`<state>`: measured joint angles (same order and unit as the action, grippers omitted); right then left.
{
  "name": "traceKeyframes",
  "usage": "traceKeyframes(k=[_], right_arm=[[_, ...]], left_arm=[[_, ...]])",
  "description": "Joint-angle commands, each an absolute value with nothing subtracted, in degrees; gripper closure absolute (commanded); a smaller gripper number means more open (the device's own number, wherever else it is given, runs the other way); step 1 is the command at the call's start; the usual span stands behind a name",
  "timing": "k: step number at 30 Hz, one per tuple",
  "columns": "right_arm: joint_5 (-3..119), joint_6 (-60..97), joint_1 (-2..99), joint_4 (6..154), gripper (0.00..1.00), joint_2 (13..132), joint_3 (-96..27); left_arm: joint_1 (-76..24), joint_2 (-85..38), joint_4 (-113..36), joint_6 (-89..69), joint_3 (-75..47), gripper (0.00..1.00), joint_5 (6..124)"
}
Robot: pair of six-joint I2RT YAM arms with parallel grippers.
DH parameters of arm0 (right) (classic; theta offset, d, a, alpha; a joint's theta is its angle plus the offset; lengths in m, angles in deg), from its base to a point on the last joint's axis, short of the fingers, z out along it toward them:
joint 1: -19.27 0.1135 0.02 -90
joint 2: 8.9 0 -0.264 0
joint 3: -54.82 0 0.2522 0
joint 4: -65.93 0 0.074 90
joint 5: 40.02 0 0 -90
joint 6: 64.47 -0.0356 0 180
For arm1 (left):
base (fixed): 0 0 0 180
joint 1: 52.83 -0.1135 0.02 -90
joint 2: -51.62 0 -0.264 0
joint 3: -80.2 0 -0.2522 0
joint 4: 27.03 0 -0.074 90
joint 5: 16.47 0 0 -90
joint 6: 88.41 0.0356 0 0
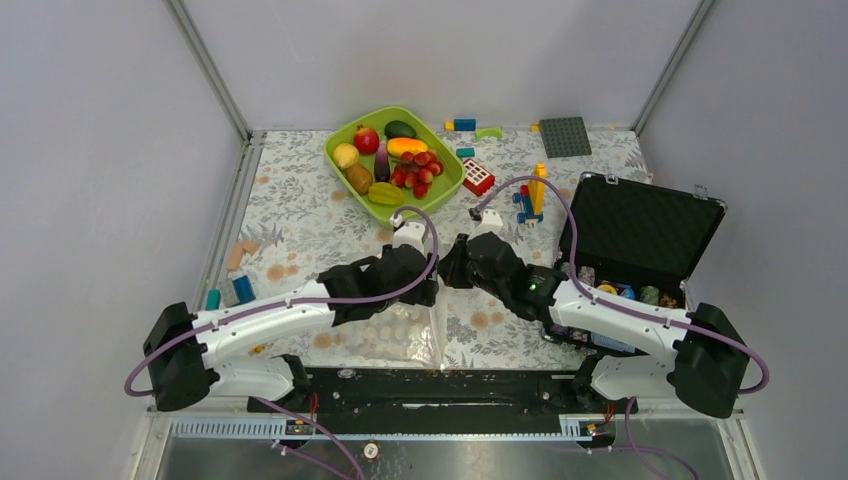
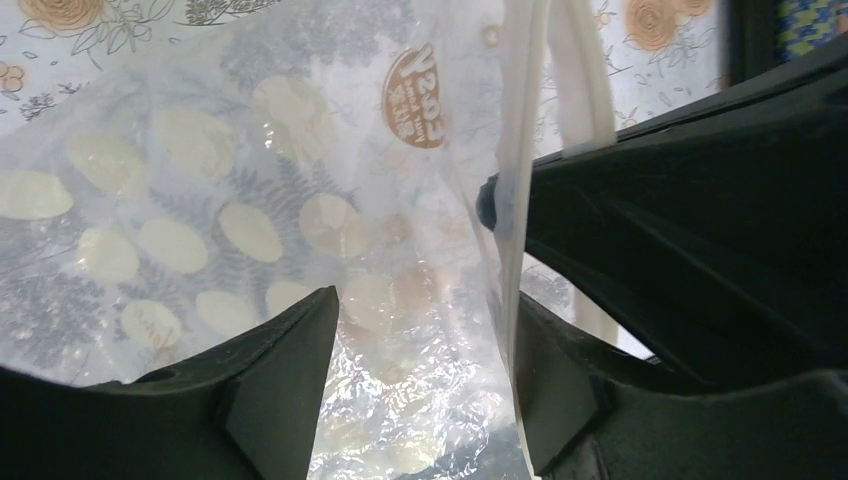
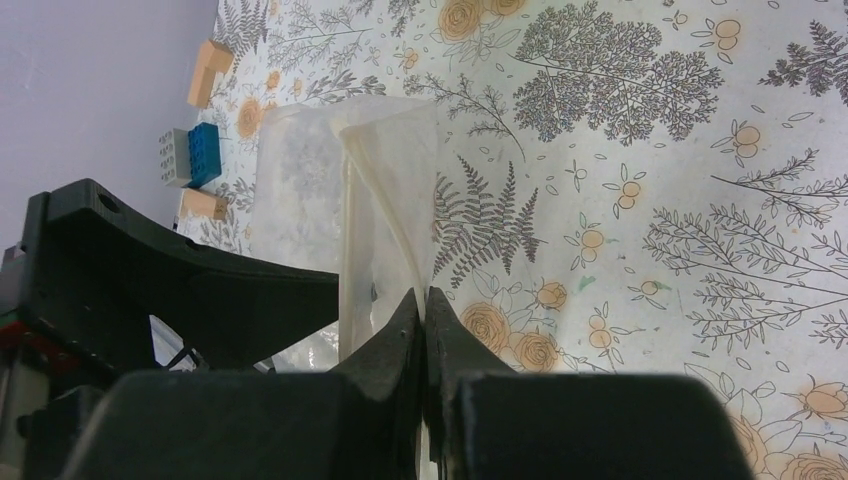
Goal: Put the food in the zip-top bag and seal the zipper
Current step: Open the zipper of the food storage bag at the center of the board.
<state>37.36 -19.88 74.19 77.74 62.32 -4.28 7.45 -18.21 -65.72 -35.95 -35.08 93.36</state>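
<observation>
The right pincer (image 3: pixel 424 298) is squeezed tight on the top edge of the bag (image 3: pixel 300 150), right at the zipper (image 2: pixel 515 150). The left pincer (image 2: pixel 425 330) has its fingers apart. Bag plastic shows in the gap, but it is not pinched. To do this step well, I think the left one should catch the other lip and pull gently sideways, so the mouth opens wide and does not flop shut. The bag is clear, soft and crinkly, with pale round dots, and the zipper is a stiffer, whitish strip. The bag hangs over the flowery table (image 1: pixel 300 200) close to the arms. The food (image 1: pixel 400 165) sits well apart in the green tray (image 1: pixel 338 138). It is smooth, shiny toy fruit.
</observation>
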Motion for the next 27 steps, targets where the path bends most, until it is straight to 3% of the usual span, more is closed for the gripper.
traceKeyframes(k=[1, 20, 27], right_arm=[[34.11, -20.88, 74.92, 77.69, 1.00, 59.79, -4.85], [31.18, -16.54, 74.90, 78.35, 1.00, 56.62, -2.89], [32.57, -13.68, 74.90, 77.23, 1.00, 56.79, -2.36]], left_arm=[[8.66, -18.51, -67.97, -38.05, -31.36, 0.38, 98.99], [13.62, -24.50, -94.91, -47.92, -21.35, 0.55, 111.73], [13.71, -23.79, -99.49, -48.64, -18.75, 0.81, 113.89]])
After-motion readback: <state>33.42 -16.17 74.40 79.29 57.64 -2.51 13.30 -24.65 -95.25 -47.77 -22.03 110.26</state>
